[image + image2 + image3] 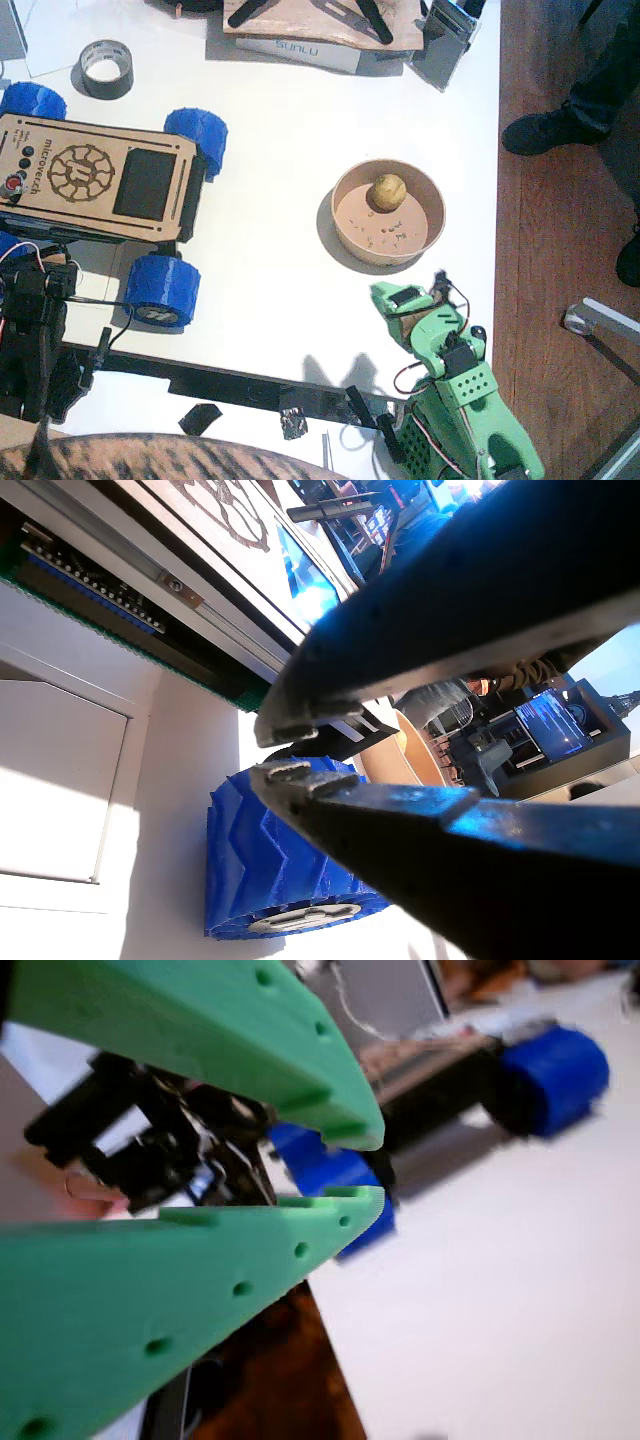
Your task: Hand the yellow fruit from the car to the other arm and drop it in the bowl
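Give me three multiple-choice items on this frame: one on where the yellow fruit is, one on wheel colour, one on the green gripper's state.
1. Where is the yellow fruit?
A. on the car
B. inside the bowl
C. in the green gripper

2. What colour are the car's wheels?
A. blue
B. red
C. grey

3. What is the right gripper doing?
A. clamping the fruit
B. gripping a wheel
C. holding nothing, jaws nearly together

Answers:
1. B, the fruit rests inside the bowl, near its far wall.
2. A, the wheels around the car are blue in the fixed view, and a wrist view shows one blue wheel close up.
3. C, a wrist view shows only a narrow gap between the green jaws with nothing in it, and the fixed view shows the gripper apart from the bowl.
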Robot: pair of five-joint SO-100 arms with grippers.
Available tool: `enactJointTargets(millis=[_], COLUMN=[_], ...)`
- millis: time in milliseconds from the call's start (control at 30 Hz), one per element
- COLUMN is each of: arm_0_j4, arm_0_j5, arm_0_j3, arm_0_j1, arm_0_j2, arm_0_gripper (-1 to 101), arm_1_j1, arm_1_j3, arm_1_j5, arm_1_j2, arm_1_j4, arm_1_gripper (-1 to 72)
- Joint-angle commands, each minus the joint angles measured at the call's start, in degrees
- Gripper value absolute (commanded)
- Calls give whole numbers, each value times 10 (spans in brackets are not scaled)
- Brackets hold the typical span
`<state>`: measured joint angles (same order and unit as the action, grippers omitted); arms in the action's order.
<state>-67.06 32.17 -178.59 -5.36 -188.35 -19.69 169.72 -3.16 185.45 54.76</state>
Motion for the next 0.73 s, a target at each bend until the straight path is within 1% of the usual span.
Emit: enactJointTargets(millis=[0,33,200,700], arm_0_j4=[-4,-4,-4,-4], arm_0_j5=[-4,-4,-4,-4], arm_0_j3=[-19,-19,-19,-19], arm_0_j1=[1,1,1,-1], arm_0_j2=[-54,-54,-54,-54], arm_0_gripper=[1,1,1,3], arm_1_j1=[18,18,2,1], arm_1_j3=[6,5,11,15], arm_1_j5=[21,25,33,48], arm_1_j2=[6,6,6,6], arm_1_j4=[-2,10,9,10], arm_1_gripper=[1,1,1,1])
